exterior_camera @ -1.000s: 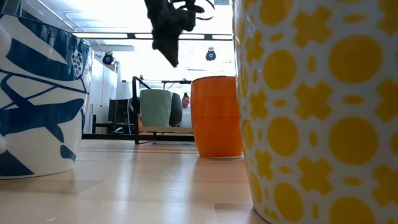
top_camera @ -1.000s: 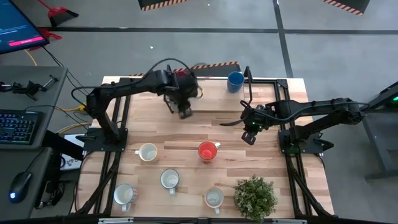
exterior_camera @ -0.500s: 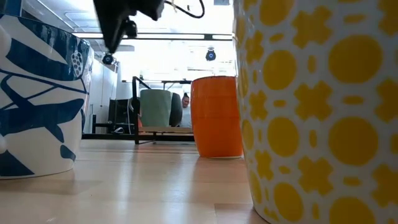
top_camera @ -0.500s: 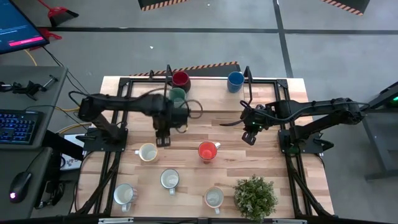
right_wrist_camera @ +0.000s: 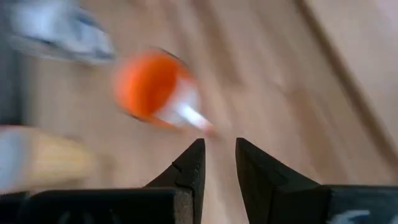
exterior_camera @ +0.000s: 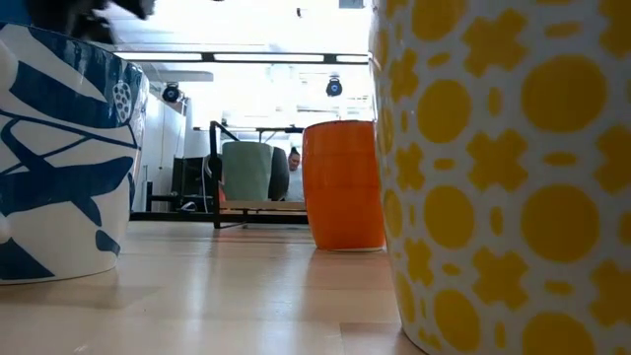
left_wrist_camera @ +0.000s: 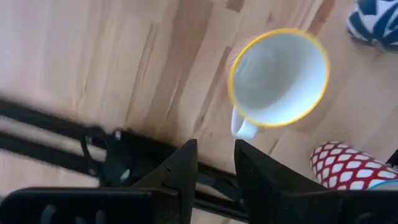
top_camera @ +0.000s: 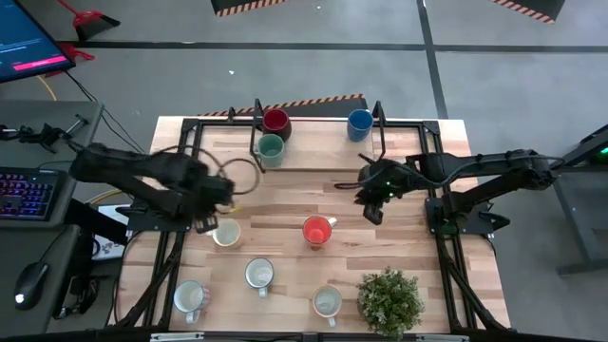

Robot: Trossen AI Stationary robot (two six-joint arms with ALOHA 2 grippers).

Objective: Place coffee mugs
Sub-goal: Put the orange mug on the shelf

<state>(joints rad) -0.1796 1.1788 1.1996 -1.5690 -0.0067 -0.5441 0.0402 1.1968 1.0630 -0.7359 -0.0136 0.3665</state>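
Your left gripper (top_camera: 204, 224) hung just beside the yellow-rimmed white mug (top_camera: 226, 233), its fingers (left_wrist_camera: 180, 171) parted by a narrow gap and holding nothing. That mug stood upright, mouth up, its handle (left_wrist_camera: 244, 127) turned toward the gripper. Your right gripper (top_camera: 372, 211) hovered over bare wood, fingers likewise narrowly apart and empty. The orange mug (top_camera: 318, 230) sat upright ahead of and below it, handle (right_wrist_camera: 194, 116) pointing back toward those fingers. Well behind both grippers, the dark red mug (top_camera: 275, 121), teal mug (top_camera: 271, 147) and blue mug (top_camera: 359, 123) stood upright.
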